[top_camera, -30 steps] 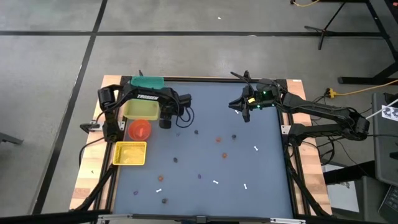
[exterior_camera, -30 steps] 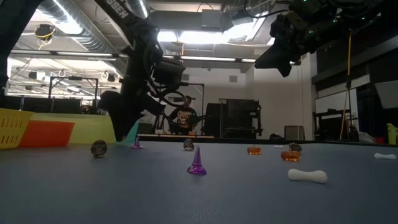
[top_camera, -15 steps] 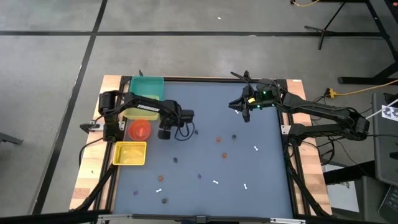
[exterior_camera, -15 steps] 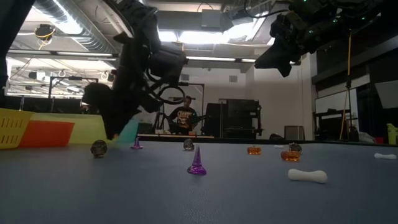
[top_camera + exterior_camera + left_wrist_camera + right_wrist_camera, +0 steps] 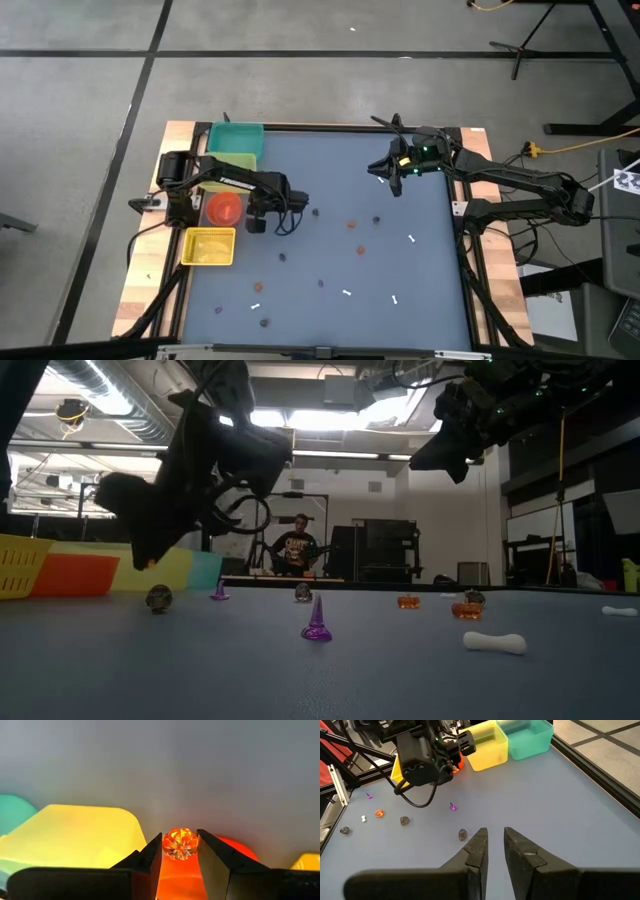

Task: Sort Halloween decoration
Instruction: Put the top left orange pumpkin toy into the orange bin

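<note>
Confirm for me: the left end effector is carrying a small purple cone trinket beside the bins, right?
Not purple. The left end effector holds a small round orange pumpkin-like trinket between its fingers beside the bins; the left wrist view shows it clearly.

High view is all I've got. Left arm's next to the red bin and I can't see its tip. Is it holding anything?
Observer: Yes. The left wrist view shows the left gripper with its jaws shut on a round orange trinket.
Operator: Is it touching the table?
Observer: No. In the low view it hangs clear above the table, tilted downward.
Operator: Is the right arm carrying anything too?
Observer: No. The right wrist view shows the right gripper with its jaws a narrow gap apart and nothing between them.
</note>
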You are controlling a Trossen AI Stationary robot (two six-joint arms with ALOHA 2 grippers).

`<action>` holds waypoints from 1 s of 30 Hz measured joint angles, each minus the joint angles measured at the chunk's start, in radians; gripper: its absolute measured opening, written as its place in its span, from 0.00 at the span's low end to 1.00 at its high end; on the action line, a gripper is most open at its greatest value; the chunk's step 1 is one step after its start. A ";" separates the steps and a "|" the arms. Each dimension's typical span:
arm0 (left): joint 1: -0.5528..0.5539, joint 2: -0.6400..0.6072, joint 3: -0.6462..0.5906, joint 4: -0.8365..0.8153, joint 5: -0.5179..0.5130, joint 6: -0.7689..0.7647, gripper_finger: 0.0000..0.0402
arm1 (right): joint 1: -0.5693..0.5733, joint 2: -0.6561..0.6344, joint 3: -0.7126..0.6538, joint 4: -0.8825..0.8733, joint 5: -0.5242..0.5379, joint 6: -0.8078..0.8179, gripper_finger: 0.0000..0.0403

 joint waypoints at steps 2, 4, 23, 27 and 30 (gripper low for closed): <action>-0.007 0.000 0.017 -0.030 -0.001 -0.018 0.24 | 0.000 0.000 0.000 0.000 0.000 0.000 0.15; -0.013 0.000 0.041 -0.071 -0.001 -0.039 0.24 | 0.000 0.000 0.000 -0.002 0.000 0.000 0.15; -0.017 0.000 0.101 -0.276 0.010 -0.210 0.24 | 0.000 0.000 0.000 -0.052 0.000 -0.001 0.15; -0.017 0.000 0.101 -0.277 0.010 -0.252 0.24 | 0.000 0.000 0.000 -0.052 0.000 -0.001 0.15; -0.019 -0.001 0.099 -0.276 0.010 -0.273 0.24 | 0.000 0.000 0.000 -0.052 0.000 0.000 0.15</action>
